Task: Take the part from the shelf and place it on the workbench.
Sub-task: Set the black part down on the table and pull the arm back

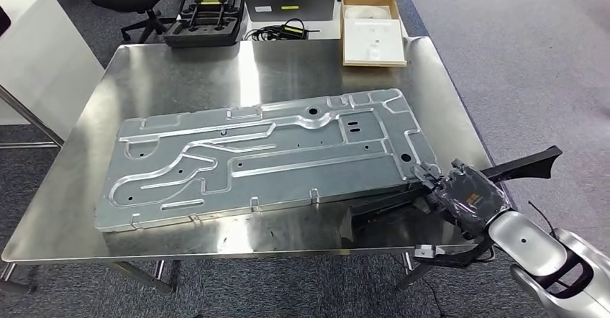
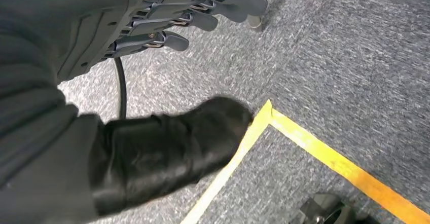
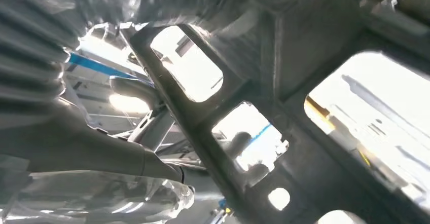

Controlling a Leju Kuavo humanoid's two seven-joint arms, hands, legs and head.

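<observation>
On the counter [image 1: 86, 152] the part [image 1: 266, 156] is lying flat; the right hand [image 1: 464, 196] is at its near corner; the left hand [image 2: 172, 19] is hanging open.

Right robot hand [image 1: 467, 197] fingers hidden under part [image 1: 266, 156] corner; grip unclear.
</observation>
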